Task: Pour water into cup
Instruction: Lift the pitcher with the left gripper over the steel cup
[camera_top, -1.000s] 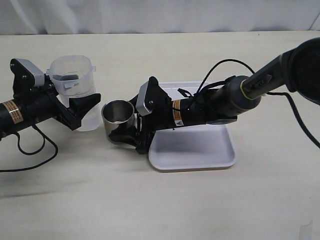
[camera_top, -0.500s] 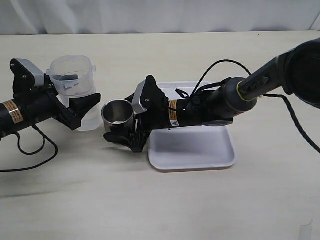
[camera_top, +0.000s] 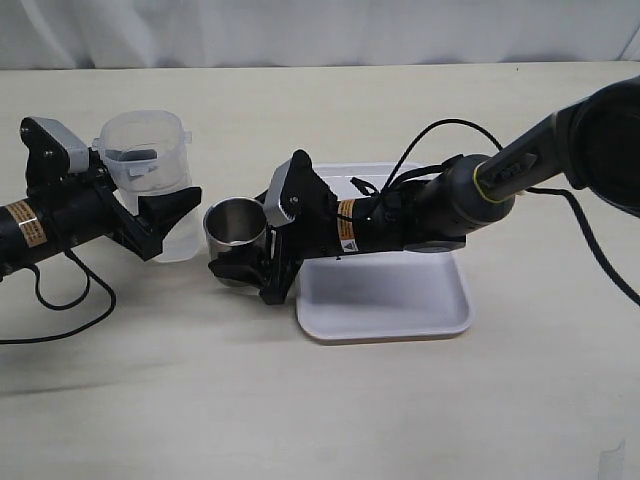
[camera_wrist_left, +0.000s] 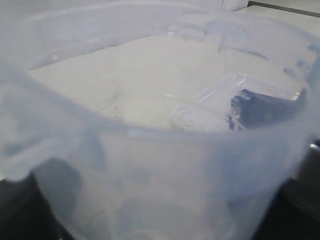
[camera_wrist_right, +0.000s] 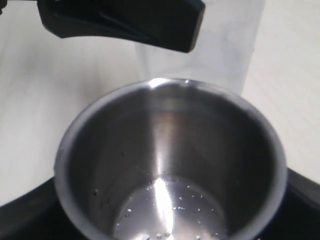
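Exterior view: left gripper (camera_top: 165, 215) clamped on translucent jug (camera_top: 150, 160), held upright so water (camera_wrist_left: 140, 95) stays in. Right gripper (camera_top: 240, 248) grasps cup (camera_top: 236, 225), likely steadying it near jug, just beside white tray (camera_top: 400, 300). Right wrist view: only droplets in cup, so pour seems not yet begun.

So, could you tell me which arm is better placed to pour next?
Left. The left gripper holds the jug upright beside the cup, ready to tilt; the right gripper is clasped around the cup, so it can only steady it.
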